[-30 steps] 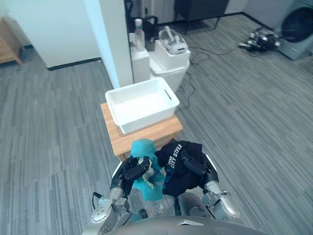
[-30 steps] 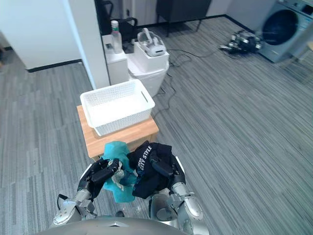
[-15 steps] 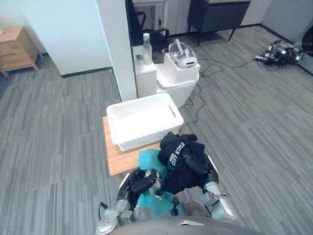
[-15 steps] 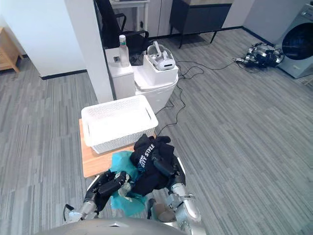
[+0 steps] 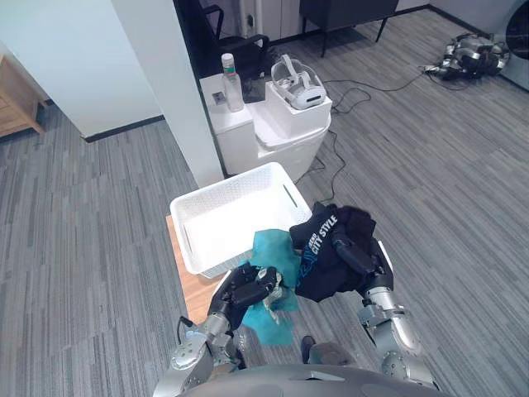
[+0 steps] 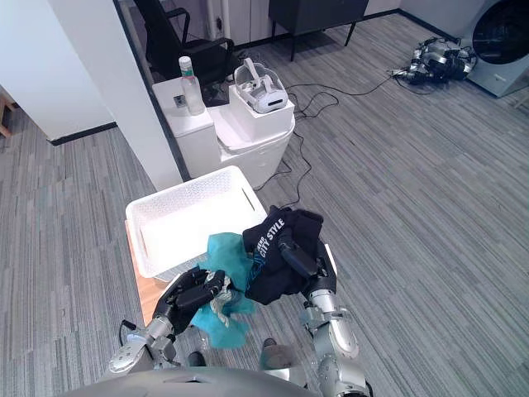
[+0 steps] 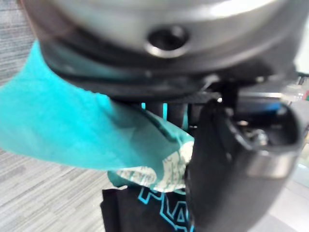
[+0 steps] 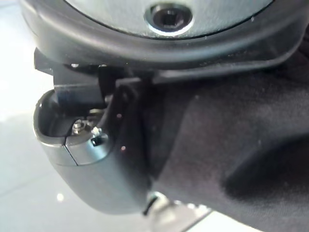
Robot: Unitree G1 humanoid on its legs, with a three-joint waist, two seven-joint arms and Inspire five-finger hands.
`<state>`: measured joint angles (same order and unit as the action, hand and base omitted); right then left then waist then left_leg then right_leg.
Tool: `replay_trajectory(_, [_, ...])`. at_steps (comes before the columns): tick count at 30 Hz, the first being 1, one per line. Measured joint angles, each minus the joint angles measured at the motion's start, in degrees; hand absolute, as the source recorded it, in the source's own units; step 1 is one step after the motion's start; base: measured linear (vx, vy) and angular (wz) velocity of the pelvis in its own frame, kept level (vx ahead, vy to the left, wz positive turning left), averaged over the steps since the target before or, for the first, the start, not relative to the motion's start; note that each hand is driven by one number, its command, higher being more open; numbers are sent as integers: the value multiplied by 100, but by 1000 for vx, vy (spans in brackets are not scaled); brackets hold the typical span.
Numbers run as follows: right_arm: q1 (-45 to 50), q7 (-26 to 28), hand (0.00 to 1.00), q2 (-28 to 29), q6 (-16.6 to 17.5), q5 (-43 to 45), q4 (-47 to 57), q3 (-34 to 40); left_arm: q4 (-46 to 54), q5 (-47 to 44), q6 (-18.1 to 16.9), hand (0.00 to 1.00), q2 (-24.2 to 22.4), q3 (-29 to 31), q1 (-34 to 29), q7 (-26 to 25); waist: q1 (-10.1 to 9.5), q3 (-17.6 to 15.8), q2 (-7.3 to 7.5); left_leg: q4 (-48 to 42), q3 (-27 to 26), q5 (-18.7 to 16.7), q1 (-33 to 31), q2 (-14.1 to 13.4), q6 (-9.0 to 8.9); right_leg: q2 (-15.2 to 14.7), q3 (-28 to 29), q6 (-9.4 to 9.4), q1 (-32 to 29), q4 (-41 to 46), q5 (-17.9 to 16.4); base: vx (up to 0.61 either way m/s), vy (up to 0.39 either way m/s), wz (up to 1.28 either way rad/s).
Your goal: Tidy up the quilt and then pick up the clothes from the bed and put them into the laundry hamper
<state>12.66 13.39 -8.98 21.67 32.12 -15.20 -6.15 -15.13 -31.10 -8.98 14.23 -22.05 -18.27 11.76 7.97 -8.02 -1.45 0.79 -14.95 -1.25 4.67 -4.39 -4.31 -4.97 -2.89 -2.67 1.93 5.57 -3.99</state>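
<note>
Fingers of left hand curled round teal garment, right hand clamped on black garment, both at near rim of hamper on table. Drop-off step, probably: reach forward, then release. Teal piece hanging lengthwise, tail down; black one bunched, no clear axis.

— What's the floor?
— Grey striped carpet.
— Furniture?
— White pillar upper left; beside it white cabinets bearing a bottle and headset. Black chair behind. Washing machine upper right.
</note>
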Motion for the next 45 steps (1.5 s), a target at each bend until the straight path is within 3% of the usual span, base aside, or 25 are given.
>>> replay_trajectory(5, [-11,-30,0,-112,-9,-499,1167,327,1,-175,172,0,43,130,-160,-135,-148,46,6,65,17,4,-9,62,17,-58,-36,-91,69,-198,59,8,25,4])
replay_trajectory(10, [-738,104,0,-996,-51,-484,2217,681,-123,-540,309,0,-23,167,-489,-488,-171,280,132,205,89,56,-19,100,85,-83,-153,-146,129,-283,93,-36,4,11])
replay_trajectory(15, [-1894,357,0,-1290,-734,-487,2344,381,-644,-701,292,0,-50,304,-438,-568,-342,464,323,425,298,263,-14,154,149,-113,-334,-171,145,-287,118,-34,0,20])
replay_trajectory(22, [-2587,348,0,-1378,-1759,-946,1880,-543,-703,-696,165,0,-297,956,-421,-579,-668,469,331,426,851,419,-77,286,221,-236,-879,-191,419,-365,133,-36,9,41])
replay_trajectory(27, [-3225,0,0,-1375,-2140,-1163,749,-639,-685,-631,171,0,-311,1449,-431,-390,-909,412,289,428,1108,521,-178,325,242,-260,-1125,-195,463,-364,163,-78,3,29])
replay_trajectory(34, [-4597,-463,0,-1477,-2348,-1171,-191,-469,139,-655,337,0,-315,1750,-346,-59,-952,-415,-37,420,1153,778,-613,265,312,-238,-1459,-161,216,-330,289,-117,12,29])
replay_trajectory(38, [-5688,-607,0,-2059,-2338,-1174,-1004,32,702,-707,336,0,-325,1746,37,269,-1102,-1304,-377,344,1233,1060,-1238,244,364,-273,-1623,-152,-457,18,325,-119,36,24])
replay_trajectory(43, [-6084,-629,0,-2742,-2191,-1382,-1606,450,1128,-749,230,0,-336,1745,225,275,-1104,-1940,-594,385,1335,1296,-1622,329,384,-388,-1734,-150,-882,255,317,4,1,15])
replay_trajectory(45, [-6084,-558,0,-2912,-2166,-1384,-1824,544,1163,-748,146,0,-352,1741,263,268,-1089,-2042,-648,384,1342,1303,-1633,376,385,-404,-1735,-152,-892,258,316,69,-11,5])
